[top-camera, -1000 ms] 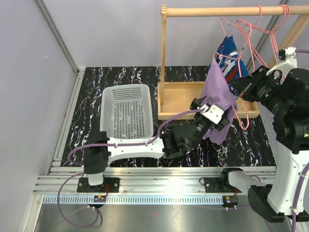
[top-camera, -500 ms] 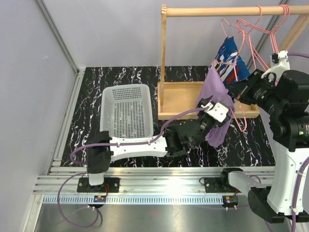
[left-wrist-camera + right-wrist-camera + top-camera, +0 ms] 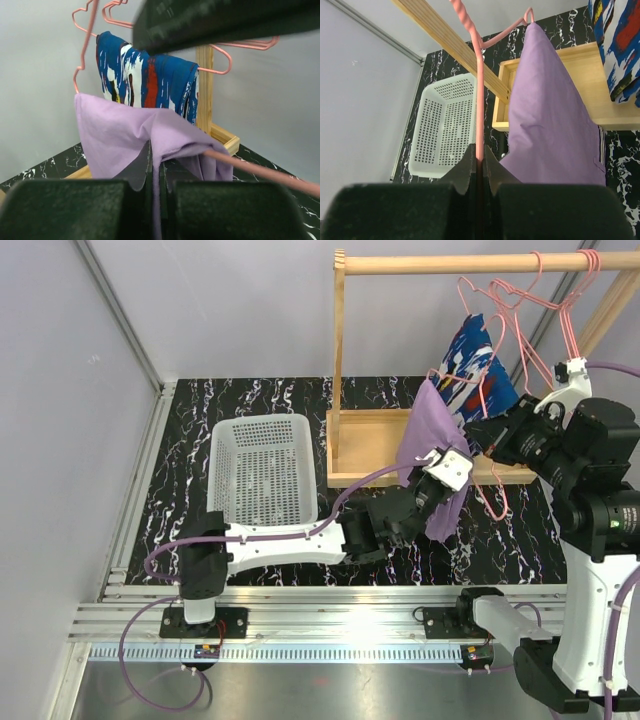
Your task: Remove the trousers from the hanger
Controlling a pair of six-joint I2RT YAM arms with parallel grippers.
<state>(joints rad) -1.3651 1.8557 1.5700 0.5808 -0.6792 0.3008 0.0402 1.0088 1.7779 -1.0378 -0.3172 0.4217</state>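
Lilac trousers had drifted a little leftward since a second earlier, baring more of the blue patterned trousers behind them.

Your left gripper had its fingers pressed together on a lower fold of the lilac cloth, while your right gripper was clamped on the wire of the pink hanger just beside that garment. You could see the lilac pair still draped over that hanger, its top corner up at the wire's bend. The blue pair hung on another pink wire behind it, below the wooden rail. Beneath both lay the rack's wooden base tray. A white basket stood to the left on the black marbled table, well apart from the garments.
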